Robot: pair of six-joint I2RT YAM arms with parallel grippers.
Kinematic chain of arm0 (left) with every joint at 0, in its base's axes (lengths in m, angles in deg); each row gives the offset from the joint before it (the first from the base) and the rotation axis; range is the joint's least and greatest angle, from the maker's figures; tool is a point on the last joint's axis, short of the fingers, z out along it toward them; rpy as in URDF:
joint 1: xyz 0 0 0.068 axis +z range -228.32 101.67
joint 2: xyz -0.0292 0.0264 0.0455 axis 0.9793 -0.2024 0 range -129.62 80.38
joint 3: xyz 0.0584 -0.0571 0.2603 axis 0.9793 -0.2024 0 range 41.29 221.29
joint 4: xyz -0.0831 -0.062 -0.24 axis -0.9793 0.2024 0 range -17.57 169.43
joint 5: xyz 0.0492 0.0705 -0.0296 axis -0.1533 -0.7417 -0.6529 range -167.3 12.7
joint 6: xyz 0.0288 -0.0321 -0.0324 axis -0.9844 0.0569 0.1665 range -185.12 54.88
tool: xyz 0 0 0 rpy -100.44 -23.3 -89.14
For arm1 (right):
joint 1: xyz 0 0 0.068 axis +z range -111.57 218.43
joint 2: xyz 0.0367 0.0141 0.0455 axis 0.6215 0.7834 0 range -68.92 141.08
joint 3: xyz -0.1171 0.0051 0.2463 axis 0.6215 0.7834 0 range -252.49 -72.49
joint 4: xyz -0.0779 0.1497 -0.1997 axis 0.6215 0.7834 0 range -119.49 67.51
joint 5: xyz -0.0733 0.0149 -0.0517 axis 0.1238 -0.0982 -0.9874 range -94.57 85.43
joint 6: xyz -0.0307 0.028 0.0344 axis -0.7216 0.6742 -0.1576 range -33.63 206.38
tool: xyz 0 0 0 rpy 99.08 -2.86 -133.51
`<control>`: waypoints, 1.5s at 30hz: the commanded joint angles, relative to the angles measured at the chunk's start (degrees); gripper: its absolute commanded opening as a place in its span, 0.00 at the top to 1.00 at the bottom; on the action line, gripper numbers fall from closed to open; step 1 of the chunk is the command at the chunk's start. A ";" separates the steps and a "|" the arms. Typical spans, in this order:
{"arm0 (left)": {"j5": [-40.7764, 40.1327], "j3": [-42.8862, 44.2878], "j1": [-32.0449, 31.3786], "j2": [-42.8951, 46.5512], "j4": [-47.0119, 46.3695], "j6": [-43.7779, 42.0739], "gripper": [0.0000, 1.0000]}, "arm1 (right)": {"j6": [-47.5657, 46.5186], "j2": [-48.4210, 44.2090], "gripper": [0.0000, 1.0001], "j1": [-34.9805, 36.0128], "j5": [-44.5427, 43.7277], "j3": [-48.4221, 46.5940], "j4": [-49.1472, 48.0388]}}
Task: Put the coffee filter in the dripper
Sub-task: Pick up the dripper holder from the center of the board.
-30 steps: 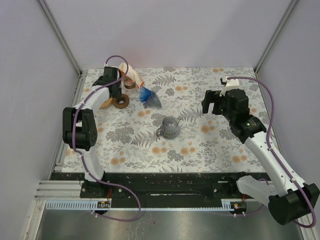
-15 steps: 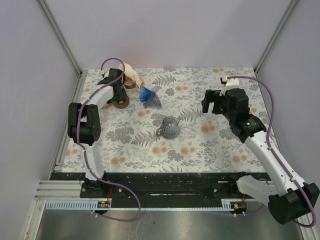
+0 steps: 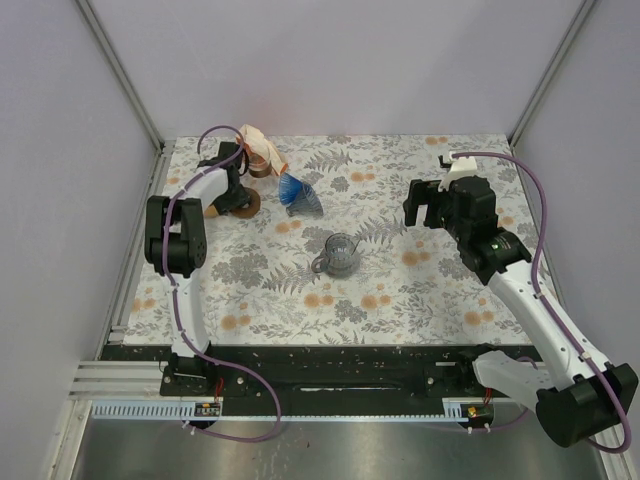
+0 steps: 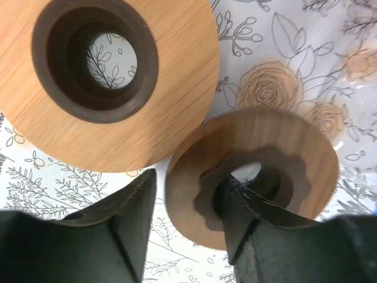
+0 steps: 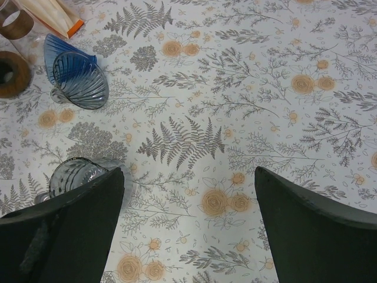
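Note:
The coffee filter (image 3: 256,143) is a beige paper cone lying at the far left, and it also shows in the right wrist view's top corner (image 5: 50,9). A blue ribbed dripper (image 3: 300,194) (image 5: 79,76) lies on its side nearby. A smoky clear dripper (image 3: 340,253) (image 5: 70,174) with a handle stands upright mid-table. My left gripper (image 3: 236,190) (image 4: 185,186) straddles the rim of a dark wooden ring (image 4: 259,171): one finger is in its hole, the other is outside with a gap. My right gripper (image 3: 428,212) (image 5: 189,174) hovers wide open, right of the clear dripper.
A light wooden ring (image 4: 118,76) (image 3: 212,209) lies against the dark one (image 3: 246,204). A glass piece with a brown band (image 3: 261,167) (image 5: 13,22) stands by the filter. White walls and metal rails border the floral table (image 3: 420,290).
The left arm has swung its elbow in, and its gripper has shifted slightly right onto the dark ring. Its jaws widened and then narrowed. The right arm is still.

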 commanded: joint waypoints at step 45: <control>22.85 -5.94 -28.11 36.14 12.66 -37.37 1.00 | 5.89 9.27 0.01 6.58 24.17 -12.26 4.95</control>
